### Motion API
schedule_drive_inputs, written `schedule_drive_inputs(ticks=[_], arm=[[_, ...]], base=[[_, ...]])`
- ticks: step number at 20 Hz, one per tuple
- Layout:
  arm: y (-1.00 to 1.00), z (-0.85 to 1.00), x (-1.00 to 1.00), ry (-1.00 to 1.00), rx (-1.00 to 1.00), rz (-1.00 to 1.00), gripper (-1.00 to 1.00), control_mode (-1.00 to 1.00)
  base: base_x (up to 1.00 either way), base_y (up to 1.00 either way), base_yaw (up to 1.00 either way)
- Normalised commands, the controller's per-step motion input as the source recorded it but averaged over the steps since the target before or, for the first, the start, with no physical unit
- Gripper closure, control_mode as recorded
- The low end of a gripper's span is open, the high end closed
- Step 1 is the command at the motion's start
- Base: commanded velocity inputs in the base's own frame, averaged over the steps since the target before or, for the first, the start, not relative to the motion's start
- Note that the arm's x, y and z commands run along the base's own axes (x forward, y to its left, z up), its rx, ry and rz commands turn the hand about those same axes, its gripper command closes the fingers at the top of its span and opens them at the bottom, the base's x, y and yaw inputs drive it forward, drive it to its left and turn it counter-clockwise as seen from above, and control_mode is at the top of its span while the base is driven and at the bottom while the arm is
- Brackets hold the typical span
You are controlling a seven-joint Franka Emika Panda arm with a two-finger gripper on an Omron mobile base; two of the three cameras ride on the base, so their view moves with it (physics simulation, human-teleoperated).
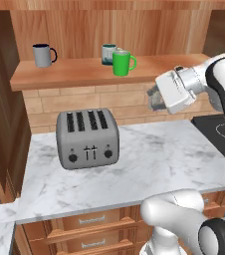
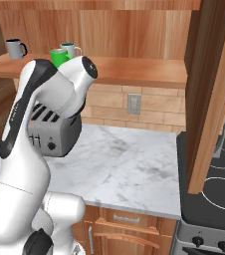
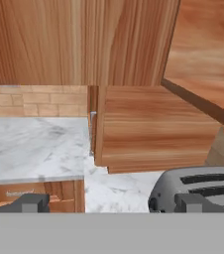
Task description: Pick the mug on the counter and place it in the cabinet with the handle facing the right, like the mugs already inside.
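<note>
We see three mugs on the cabinet (image 1: pixel 74 74) shelf: a grey mug (image 1: pixel 43 55) far left, then a white-and-teal mug (image 1: pixel 108 53) with the mug (image 1: pixel 121 63) just in front of it. The mug is bright green and upright, its handle (image 1: pixel 132 62) pointing right. Below, a toaster (image 1: pixel 87 138) sits on the counter (image 1: pixel 159 159). Our gripper (image 3: pixel 111 202) is spread wide, holding nothing.

Before me, the marble table (image 1: pixel 159 164) bears a grey toaster (image 1: pixel 87 138); above it, the open cabinet (image 1: pixel 74 74) shelf holds the green mug (image 1: pixel 121 63), a grey mug (image 1: pixel 43 55) and a white-and-teal mug (image 1: pixel 108 54).
</note>
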Motion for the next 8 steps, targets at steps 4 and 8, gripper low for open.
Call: schedule_drive_inputs(ticks=[4,8], arm=[[0.12,-0.21,-0.69,0.00,-0.08,-0.03,-1.00,-1.00],[0.14,-0.30,-0.54,0.00,-0.18,-0.05,-1.00,-1.00]], base=[[0.00,0.00,0.00],[0.00,0.00,0.00]])
